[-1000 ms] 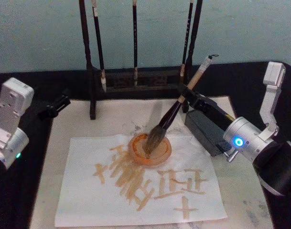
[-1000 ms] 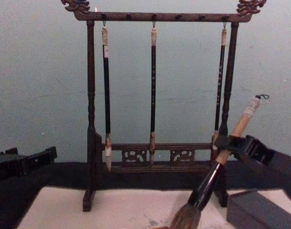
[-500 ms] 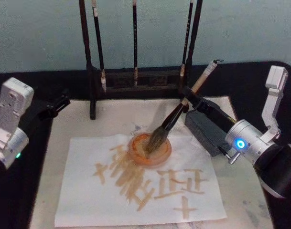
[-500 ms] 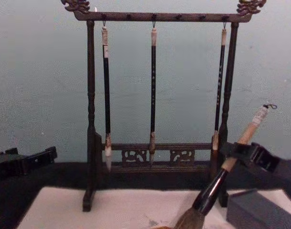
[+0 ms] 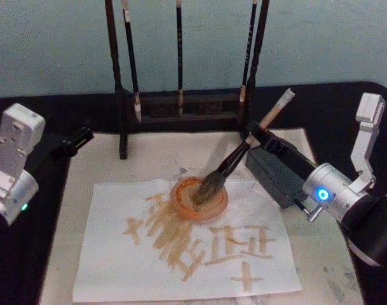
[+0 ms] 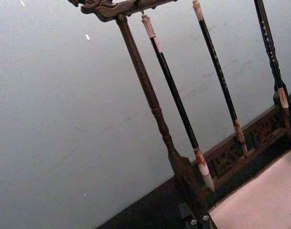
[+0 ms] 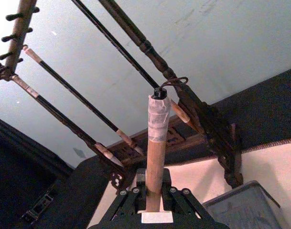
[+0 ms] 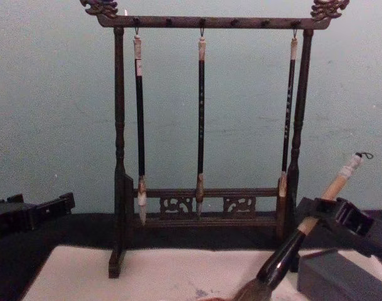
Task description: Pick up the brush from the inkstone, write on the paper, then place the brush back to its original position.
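My right gripper (image 5: 255,138) was clamped on the brush (image 5: 234,162), bristles dipped in the orange dish (image 5: 199,199). Marks already covered the paper (image 5: 117,267); returning it to the inkstone (image 5: 276,175) remained. The left gripper's (image 5: 79,138) jaws were open.

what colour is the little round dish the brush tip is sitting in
Orange, the dish under the brush bristles; clearest in the head view.

Brush (image 5: 241,155): glossy black lower shaft, tan upper shaft, white taped end with a black loop, brown bristles. Dish (image 5: 199,198): orange, showing an amber-brown wet interior. Sheet (image 5: 117,267): white, bearing tan-orange strokes and cross-shaped marks. Paper (image 5: 158,159): off-white with faint grey smudges. Inkstone (image 5: 276,175): dark grey. Rack (image 8: 119,157): dark brown carved wood, holding three thin black brushes with pale ends. Tabletop (image 5: 66,105): black. Wall (image 8: 53,94): pale blue-green. Right arm (image 5: 333,194): silver, glowing with a blue light.
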You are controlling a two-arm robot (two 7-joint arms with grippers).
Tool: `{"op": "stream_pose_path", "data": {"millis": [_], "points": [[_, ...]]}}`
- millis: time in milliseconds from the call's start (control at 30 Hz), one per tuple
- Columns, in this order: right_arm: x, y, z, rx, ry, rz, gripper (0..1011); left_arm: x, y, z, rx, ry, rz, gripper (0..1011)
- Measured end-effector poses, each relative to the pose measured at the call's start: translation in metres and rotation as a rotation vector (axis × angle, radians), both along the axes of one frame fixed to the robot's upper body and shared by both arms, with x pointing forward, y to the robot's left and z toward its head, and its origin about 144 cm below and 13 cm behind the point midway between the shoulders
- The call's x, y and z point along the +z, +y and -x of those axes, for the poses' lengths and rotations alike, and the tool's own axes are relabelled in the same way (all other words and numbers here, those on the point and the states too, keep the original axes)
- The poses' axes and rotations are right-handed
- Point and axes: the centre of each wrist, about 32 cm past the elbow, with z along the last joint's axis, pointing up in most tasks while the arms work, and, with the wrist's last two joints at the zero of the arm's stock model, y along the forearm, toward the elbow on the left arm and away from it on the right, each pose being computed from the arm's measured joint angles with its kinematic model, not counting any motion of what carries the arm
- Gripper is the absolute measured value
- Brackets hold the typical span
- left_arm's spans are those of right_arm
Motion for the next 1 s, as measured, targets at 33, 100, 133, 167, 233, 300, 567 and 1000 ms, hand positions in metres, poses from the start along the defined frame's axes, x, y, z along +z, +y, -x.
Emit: {"op": "stream_pose_path", "data": {"millis": [33,100,133,167,233,300,567,1000], "points": [[-0.0005,-0.0005,-0.0003,-0.002,0.003,0.000,190,0.0000,0.0000,0.0000,0.000,0.000,0.000,1002],[-0.0009,-0.0008,-0.0003,-0.003,0.008,-0.001,190,0.0000,0.0000,0.0000,0.000,0.000,0.000,1002],[-0.0012,-0.0010,-0.0002,-0.004,0.011,-0.002,190,0.0000,0.0000,0.0000,0.000,0.000,0.000,1002],[-0.0015,-0.0012,-0.0002,-0.004,0.012,-0.002,190,0.0000,0.0000,0.0000,0.000,0.000,0.000,1002],[-0.0021,-0.0015,-0.0002,-0.005,0.015,-0.002,190,0.0000,0.0000,0.0000,0.000,0.000,0.000,1002],[-0.0026,-0.0017,-0.0002,-0.008,0.020,-0.003,190,0.0000,0.0000,0.0000,0.000,0.000,0.000,1000],[-0.0042,-0.0031,-0.0009,-0.016,0.034,-0.002,190,0.0000,0.0000,0.0000,0.000,0.000,0.000,1002],[-0.0080,-0.0050,-0.0025,-0.032,0.055,0.005,194,0.0000,0.0000,0.0000,0.000,0.000,0.000,1002]]}}
